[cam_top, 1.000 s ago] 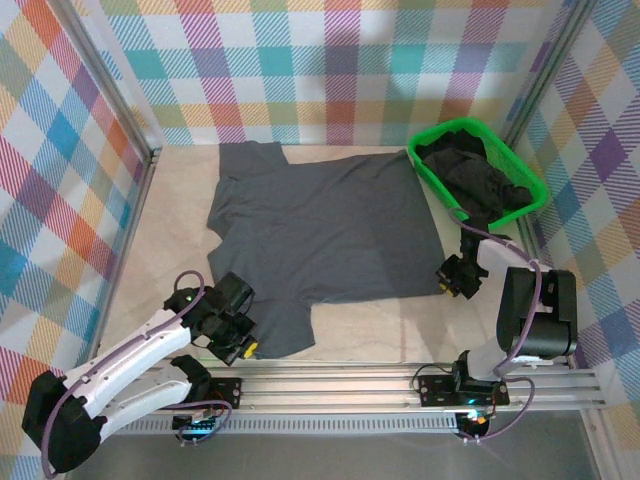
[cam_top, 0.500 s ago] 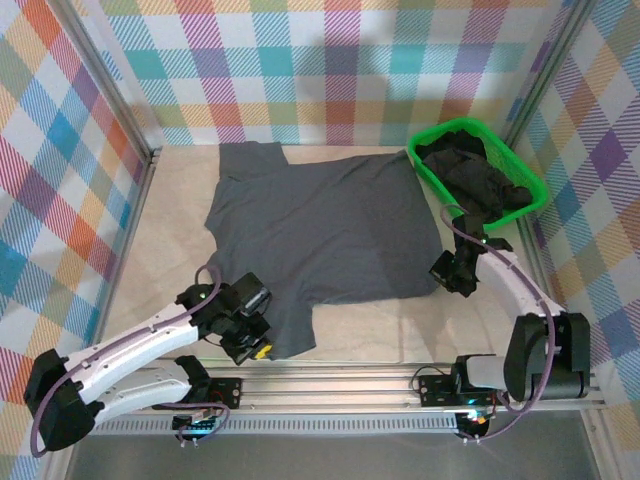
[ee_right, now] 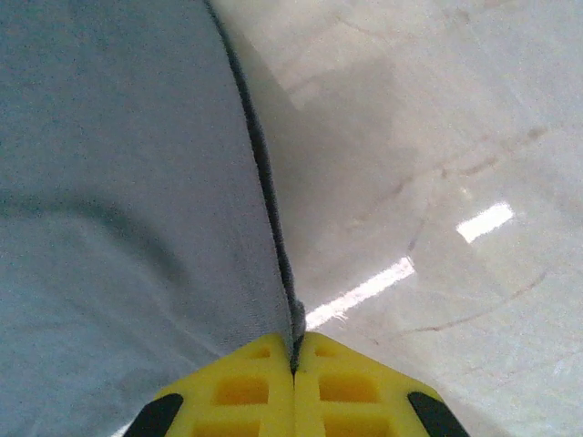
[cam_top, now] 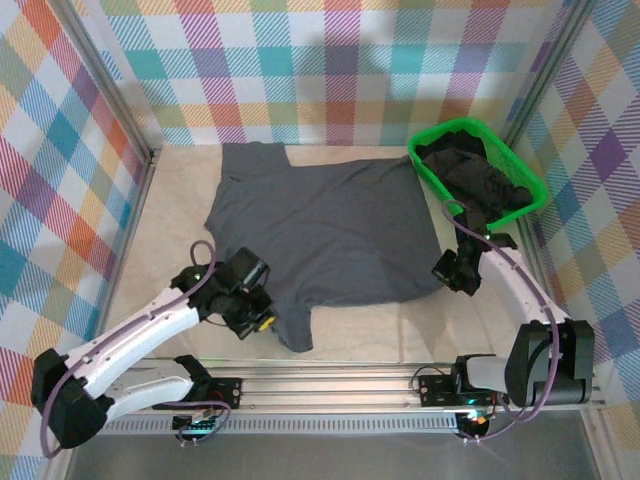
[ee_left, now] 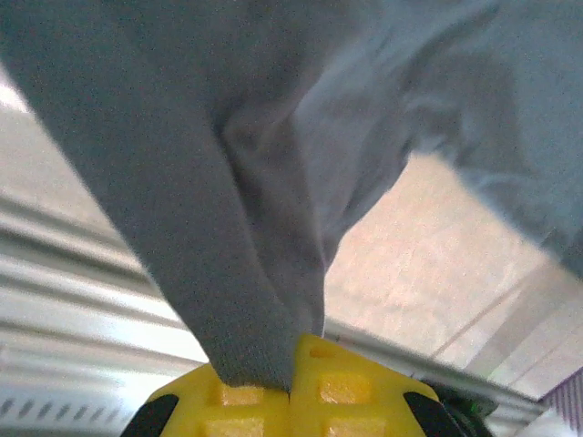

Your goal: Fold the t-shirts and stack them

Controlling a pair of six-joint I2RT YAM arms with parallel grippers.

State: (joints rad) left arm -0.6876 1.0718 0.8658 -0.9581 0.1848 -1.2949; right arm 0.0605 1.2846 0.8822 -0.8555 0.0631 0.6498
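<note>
Top external view: a blue-grey t-shirt [cam_top: 320, 225] lies spread across the middle of the pale desk [cam_top: 400, 330], one sleeve reaching toward the far left corner. A green basket [cam_top: 532, 182] sits at the far right of the desk, just beside the shirt's far right edge, and dark t-shirts [cam_top: 480, 180] are heaped inside it. The left gripper [cam_top: 255, 322] sits at the shirt's near left edge, where a flap of cloth hangs toward the near rail [cam_top: 340, 385]. The right gripper [cam_top: 452, 274] sits at the shirt's near right corner. Plaid walls [cam_top: 330, 70] enclose the desk on three sides.

Left wrist view: the two yellow fingers [ee_left: 246, 401] are pressed together with no gap, and a fold of the blue-grey cloth is pinched between them. From the pinch the cloth rises in a bunched, creased column and widens across the upper frame, lifted clear of the desk. Bare desk shows to the right beneath it, and the metal rail runs across the lower left.

Right wrist view: the yellow fingers [ee_right: 351, 396] are closed tight on the shirt's hemmed edge. The cloth covers the left half of the frame, its dark hem running up from the pinch point. To the right lies bare desk, with the shirt's shadow falling on it just beside the hem.
</note>
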